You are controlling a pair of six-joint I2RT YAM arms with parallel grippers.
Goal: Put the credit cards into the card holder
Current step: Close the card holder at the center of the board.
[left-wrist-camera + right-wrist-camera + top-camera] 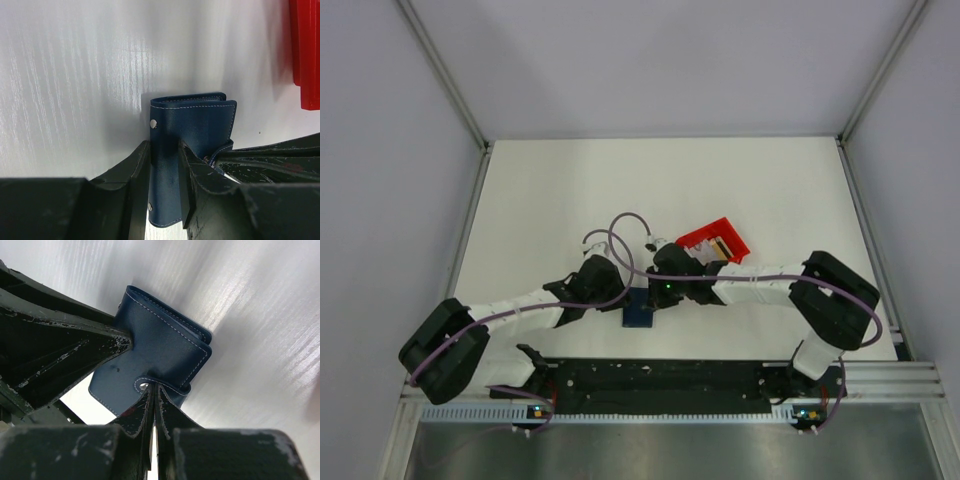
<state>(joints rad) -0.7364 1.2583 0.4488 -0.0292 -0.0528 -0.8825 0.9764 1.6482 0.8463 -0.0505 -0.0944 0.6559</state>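
Observation:
The dark navy card holder [638, 311] lies folded on the white table between my two grippers. In the left wrist view the left gripper [165, 150] is part open over the card holder [195, 120], with one finger at its left edge and the other over its top face. My right gripper [155, 387] is shut, its tips pinching the snap strap at the edge of the card holder [160, 345]. From above, the left gripper [620, 298] and the right gripper [656, 297] meet over it. A tan credit card [718, 247] shows in the red bin.
The red plastic bin [720, 234] sits just behind the right wrist, and its edge shows at the top right in the left wrist view [305, 55]. White walls enclose the table on three sides. A black rail [660, 378] runs along the near edge.

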